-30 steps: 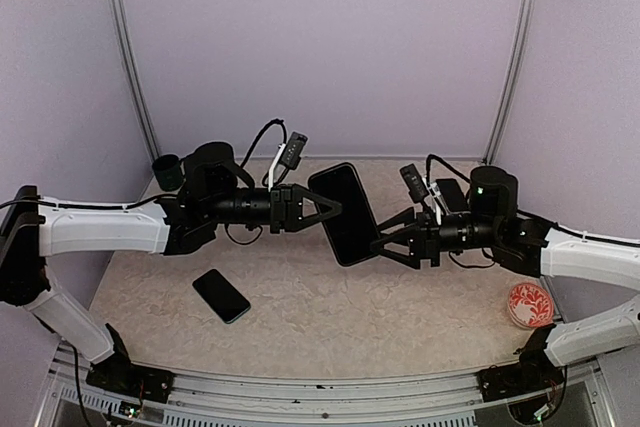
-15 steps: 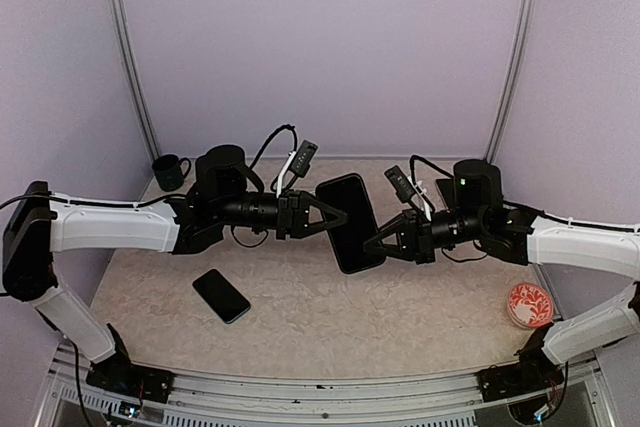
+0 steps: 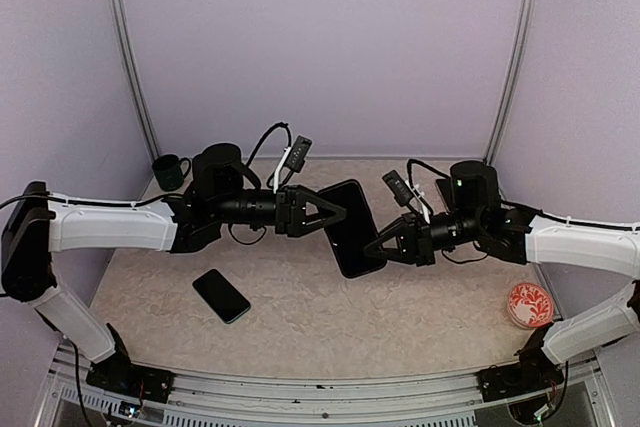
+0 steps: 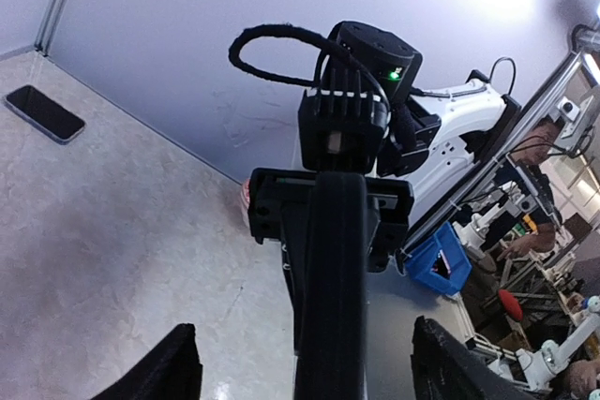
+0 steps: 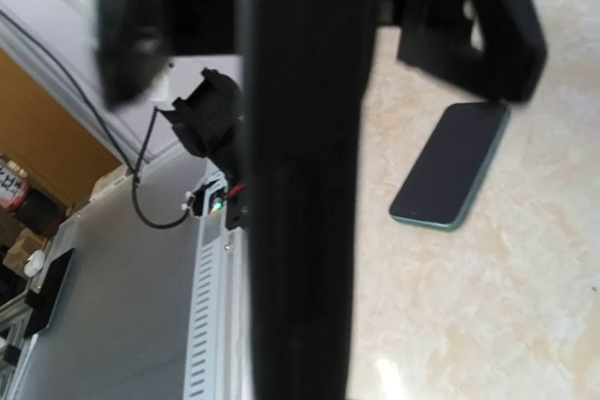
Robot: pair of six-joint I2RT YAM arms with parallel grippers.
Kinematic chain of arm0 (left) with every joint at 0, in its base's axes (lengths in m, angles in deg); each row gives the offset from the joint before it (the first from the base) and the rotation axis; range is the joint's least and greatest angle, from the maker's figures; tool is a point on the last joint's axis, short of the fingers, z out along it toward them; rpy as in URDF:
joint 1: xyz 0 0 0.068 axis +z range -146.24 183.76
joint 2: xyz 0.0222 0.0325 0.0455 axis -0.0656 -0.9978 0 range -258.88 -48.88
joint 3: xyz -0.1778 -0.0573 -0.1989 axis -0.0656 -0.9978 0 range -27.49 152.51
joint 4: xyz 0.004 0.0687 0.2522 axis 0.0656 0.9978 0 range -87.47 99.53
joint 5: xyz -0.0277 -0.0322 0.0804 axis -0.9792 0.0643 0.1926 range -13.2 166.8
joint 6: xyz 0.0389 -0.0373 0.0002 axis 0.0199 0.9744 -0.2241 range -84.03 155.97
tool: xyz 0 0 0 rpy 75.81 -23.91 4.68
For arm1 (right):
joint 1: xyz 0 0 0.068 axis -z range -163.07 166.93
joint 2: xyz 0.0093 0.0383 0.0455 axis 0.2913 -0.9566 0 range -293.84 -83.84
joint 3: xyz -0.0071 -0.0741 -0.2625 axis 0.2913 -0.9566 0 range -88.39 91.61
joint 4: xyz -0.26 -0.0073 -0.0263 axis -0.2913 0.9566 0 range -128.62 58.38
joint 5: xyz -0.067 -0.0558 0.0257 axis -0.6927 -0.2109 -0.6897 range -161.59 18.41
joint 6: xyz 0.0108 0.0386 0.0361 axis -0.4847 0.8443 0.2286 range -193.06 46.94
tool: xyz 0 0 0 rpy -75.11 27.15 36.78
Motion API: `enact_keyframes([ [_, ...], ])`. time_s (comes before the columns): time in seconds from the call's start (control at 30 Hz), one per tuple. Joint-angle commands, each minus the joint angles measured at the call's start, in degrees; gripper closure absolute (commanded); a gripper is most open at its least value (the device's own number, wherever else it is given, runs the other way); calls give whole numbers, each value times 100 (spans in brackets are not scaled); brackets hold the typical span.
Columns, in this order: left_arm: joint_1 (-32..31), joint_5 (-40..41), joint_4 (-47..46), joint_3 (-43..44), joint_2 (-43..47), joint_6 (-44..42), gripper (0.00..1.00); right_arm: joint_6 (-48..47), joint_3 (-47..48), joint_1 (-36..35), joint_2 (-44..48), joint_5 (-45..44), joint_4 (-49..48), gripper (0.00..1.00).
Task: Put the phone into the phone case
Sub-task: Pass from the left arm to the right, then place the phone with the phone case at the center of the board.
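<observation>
Since a second ago the left jaws have let go and spread, while the right jaws have come in and closed. Left jaws now stand wide apart, one finger (image 4: 173, 372) on each side of the case (image 3: 350, 227), with a clear gap on both sides in the left wrist view, so they straddle it without touching. Right jaws are pressed together on the case's lower right edge and carry it alone. The case hangs tilted in the air between the two arms, above the middle of the tabletop (image 3: 320, 337). In the right wrist view it is only a blurred dark band up the frame, and the grip itself cannot be made out there.

One phone (image 3: 221, 295) lies flat on the tabletop, dark face up, under the left arm and well apart from the case.

Counted: one case, two phones, two arms. Further out stand one dark mug (image 3: 170, 169) at the back left corner and one red patterned dish (image 3: 528, 303) near the right edge.
</observation>
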Motion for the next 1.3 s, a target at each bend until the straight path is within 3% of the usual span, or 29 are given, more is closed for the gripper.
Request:
enact_keyframes([
  [0.0,121,338,-93,-217,364,-10,12,-57,240,191,102,-110,9,100],
  [0.1,184,629,52,-414,622,-72,1,41,318,379,63,-129,95,100],
  [0.53,497,1477,456,-1413,1557,16,1,268,1091,1642,-946,49,1041,100],
  [1.27,525,1720,750,-2009,2270,77,1,-159,3229,2902,-3471,278,2456,100],
])
